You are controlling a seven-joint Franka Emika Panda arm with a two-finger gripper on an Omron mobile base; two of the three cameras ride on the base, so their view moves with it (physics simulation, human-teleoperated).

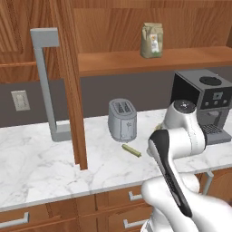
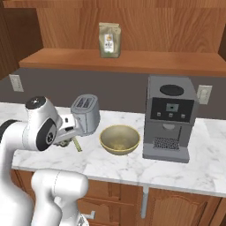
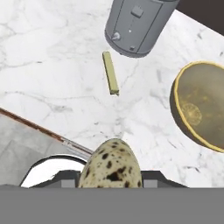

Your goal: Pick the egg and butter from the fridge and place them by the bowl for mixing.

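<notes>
Egg (image 3: 111,164) in claw (image 3: 111,175) above counter (image 3: 52,57)

Base views flank the toaster (image 1: 122,120); hand view overhead.

Nothing I can see here carries writing I can actually read. The bag (image 1: 152,40) on the shelf (image 1: 190,59) above the coffee machine (image 1: 206,105) has a pale label with a small orange and green mark on its front, seen also in the right base view (image 2: 110,40), but the print is too small and blurred to make out. The coffee machine has a small dark panel (image 2: 171,108) on its front face, below its round top lid, with faint light marks that I cannot read as digits or words. The toaster (image 1: 122,120), left of the coffee machine, shows no lettering.
</notes>
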